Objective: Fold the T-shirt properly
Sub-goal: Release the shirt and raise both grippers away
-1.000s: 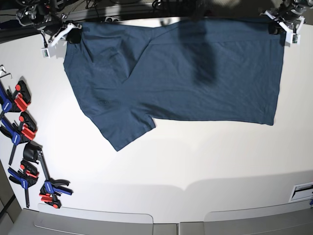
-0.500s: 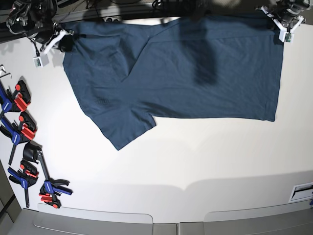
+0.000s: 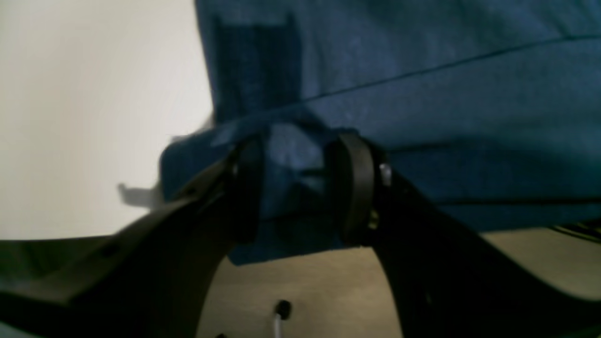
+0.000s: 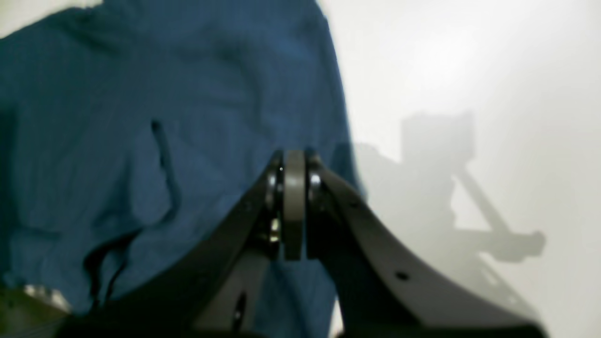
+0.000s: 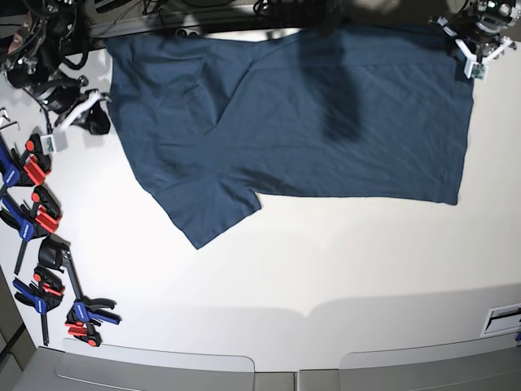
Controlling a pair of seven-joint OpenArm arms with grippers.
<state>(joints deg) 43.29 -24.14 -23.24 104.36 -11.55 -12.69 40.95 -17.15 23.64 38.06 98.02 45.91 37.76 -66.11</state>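
Note:
The dark teal-blue T-shirt (image 5: 309, 114) lies spread across the far part of the white table (image 5: 326, 269), one sleeve pointing toward the front left. My left gripper (image 5: 470, 47) is at its far right corner. In the left wrist view its fingers (image 3: 352, 188) are part open around a bunched fold of the T-shirt (image 3: 446, 94), a little off the table. My right gripper (image 5: 96, 120) is off the shirt's left edge, over bare table. In the right wrist view the right gripper (image 4: 293, 188) is shut and empty, with the T-shirt (image 4: 141, 117) lying beyond it to the left.
Several red-blue-black clamps (image 5: 32, 220) lie along the table's left edge, down to the front left corner (image 5: 85, 314). Cables and arm bases (image 5: 49, 24) crowd the far left corner. A white label (image 5: 501, 318) sits at the front right edge.
My right gripper has left the shirt's far left corner and moved left and toward the front, away from the cloth. My left gripper has stayed at the far right corner.

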